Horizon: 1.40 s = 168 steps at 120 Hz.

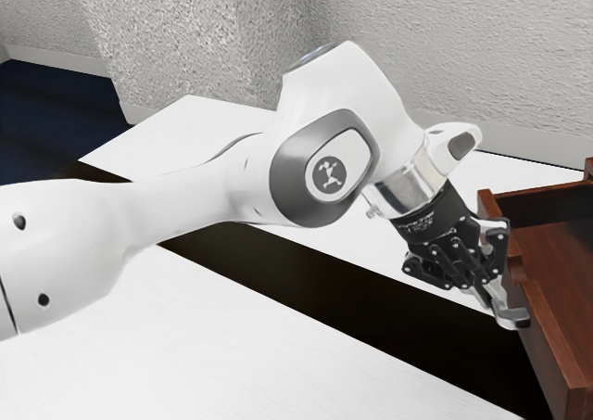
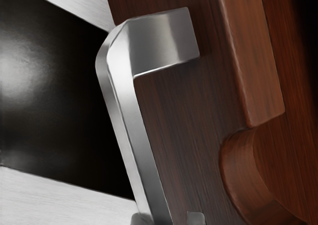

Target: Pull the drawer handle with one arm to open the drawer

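- My gripper sits at four o'clock in the exterior view, by the drawer.
- Its fingers stand spread astride the metal handle, with a gap beside one.
- The handle, also toward four o'clock, is on the brown drawer's outer face; I can see inside the drawer.

A smooth, bright metal finish is seen on the handle, and grained, reddish-brown wood, softly sheened, on the drawer. The bench is finished pale and finely grained, and a glossy sheen is shown by the dark strip between its white parts. The arm is cased in smooth, plastic-like white; the wall is roughly textured.
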### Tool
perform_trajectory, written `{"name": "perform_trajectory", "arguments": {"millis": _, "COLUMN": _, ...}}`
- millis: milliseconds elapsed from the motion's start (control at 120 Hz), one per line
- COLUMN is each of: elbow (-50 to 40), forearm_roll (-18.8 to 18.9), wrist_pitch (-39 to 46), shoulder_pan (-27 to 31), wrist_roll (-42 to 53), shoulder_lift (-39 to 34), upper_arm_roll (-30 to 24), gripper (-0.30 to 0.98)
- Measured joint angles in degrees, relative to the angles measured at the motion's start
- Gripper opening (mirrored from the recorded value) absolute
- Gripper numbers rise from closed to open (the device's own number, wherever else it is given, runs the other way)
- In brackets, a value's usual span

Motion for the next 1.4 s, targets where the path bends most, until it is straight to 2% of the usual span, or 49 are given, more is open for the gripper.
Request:
{"name": "perform_trajectory", "arguments": {"millis": 625, "elbow": -8.0, "forearm_roll": 0.51, "wrist_pitch": 0.59, "shoulder_pan": 0.81, "wrist_roll": -0.34, "shoulder_lift": -6.41, "upper_arm_roll": 1.11, "gripper": -0.1}}
{"name": "perform_trajectory", "arguments": {"millis": 1025, "elbow": -11.78, "forearm_roll": 0.93, "wrist_pitch": 1.4, "shoulder_pan": -1.04, "wrist_roll": -0.67, "shoulder_lift": -9.25, "upper_arm_roll": 2.29, "gripper": -0.1}}
{"name": "perform_trajectory", "arguments": {"millis": 1400, "elbow": -12.66, "forearm_roll": 0.13, "wrist_pitch": 1.83, "shoulder_pan": -1.62, "wrist_roll": -0.92, "shoulder_lift": -10.2, "upper_arm_roll": 2.82, "gripper": 0.02}}
